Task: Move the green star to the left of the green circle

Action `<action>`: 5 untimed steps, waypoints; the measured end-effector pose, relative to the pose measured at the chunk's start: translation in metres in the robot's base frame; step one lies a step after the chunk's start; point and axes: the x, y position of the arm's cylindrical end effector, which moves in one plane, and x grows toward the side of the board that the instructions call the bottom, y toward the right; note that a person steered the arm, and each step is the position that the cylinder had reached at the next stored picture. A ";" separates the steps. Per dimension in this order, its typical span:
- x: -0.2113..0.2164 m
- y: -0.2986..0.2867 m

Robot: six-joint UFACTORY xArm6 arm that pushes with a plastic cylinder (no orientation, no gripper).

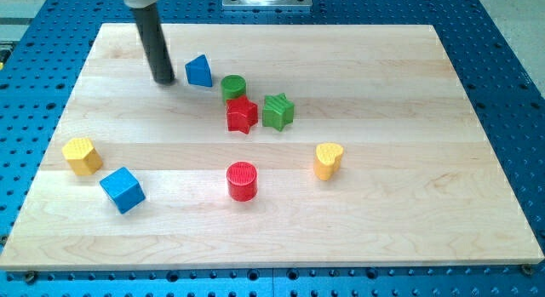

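The green star lies near the board's middle, to the right of the red star. The green circle sits just above the red star and up-left of the green star. My tip is at the upper left of the board, left of the blue triangle and well left of the green circle. It touches no block.
A red cylinder stands below the red star. A yellow heart lies to the lower right. A yellow block and a blue cube sit at the lower left. The wooden board rests on a blue perforated table.
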 end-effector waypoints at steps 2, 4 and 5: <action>-0.009 0.046; 0.112 0.028; 0.189 0.028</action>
